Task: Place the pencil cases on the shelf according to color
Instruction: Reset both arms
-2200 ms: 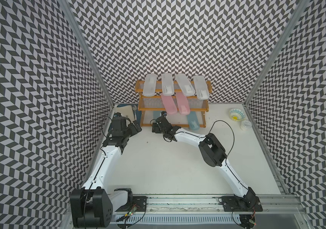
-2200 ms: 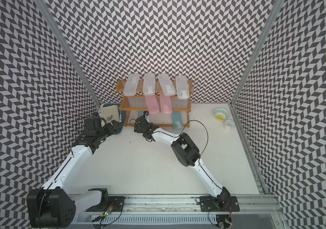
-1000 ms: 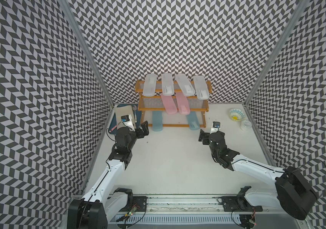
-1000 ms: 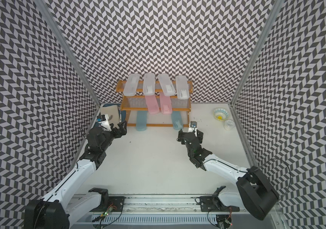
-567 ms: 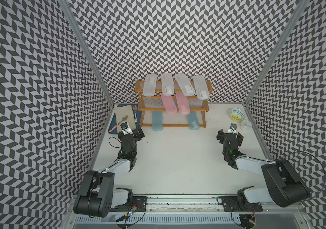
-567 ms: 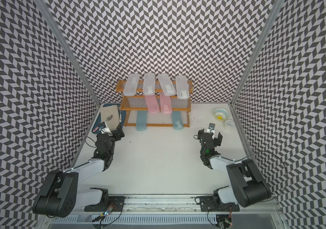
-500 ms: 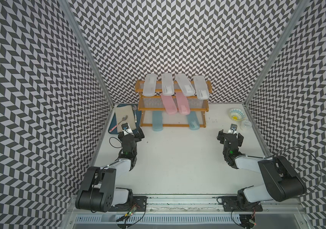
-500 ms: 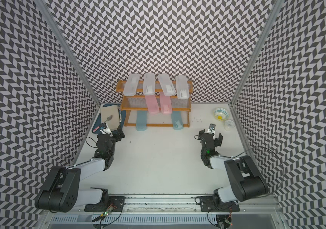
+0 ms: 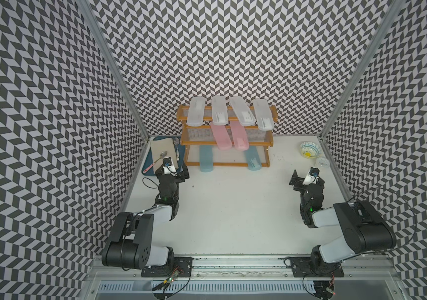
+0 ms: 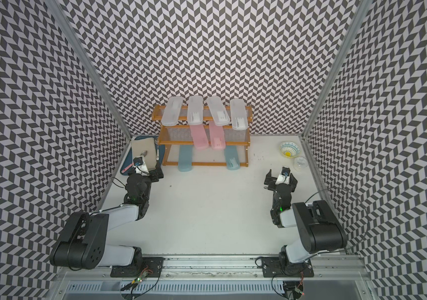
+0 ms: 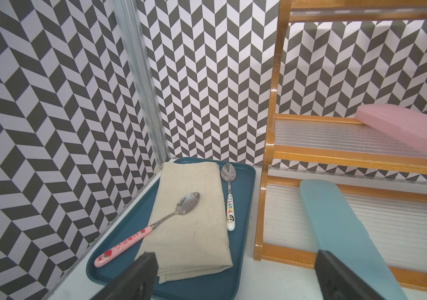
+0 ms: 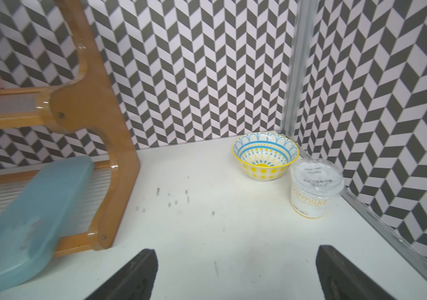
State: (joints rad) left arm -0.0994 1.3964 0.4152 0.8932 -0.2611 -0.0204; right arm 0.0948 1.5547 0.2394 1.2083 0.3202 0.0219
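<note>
The wooden shelf (image 9: 229, 164) (image 10: 207, 163) stands against the back wall. In both top views its top tier carries several frosted white pencil cases (image 9: 219, 110) (image 10: 194, 110). Two pink cases (image 9: 220, 136) (image 10: 199, 137) lie on the middle tier and two teal cases (image 9: 205, 161) (image 10: 232, 158) on the bottom tier. My left gripper (image 9: 171, 172) (image 11: 235, 262) hangs open and empty before the shelf's left end, facing the blue tray. Off the shelf's right end, my right gripper (image 9: 307, 180) (image 12: 235, 255) is open over bare table, nothing between its fingers.
A dark blue tray (image 9: 148, 166) (image 11: 243, 207) in the back left corner holds a beige cloth (image 11: 194, 220), a pink-handled spoon (image 11: 129, 241) and a white-handled spoon (image 11: 229, 202). A patterned bowl (image 9: 309, 150) (image 12: 265, 155) and a white cup (image 9: 322, 162) (image 12: 313, 189) sit back right.
Of the two arms, only the right has drawn back from the shelf, swinging to the right side. In the last half second they barely move. The cases stay put.
</note>
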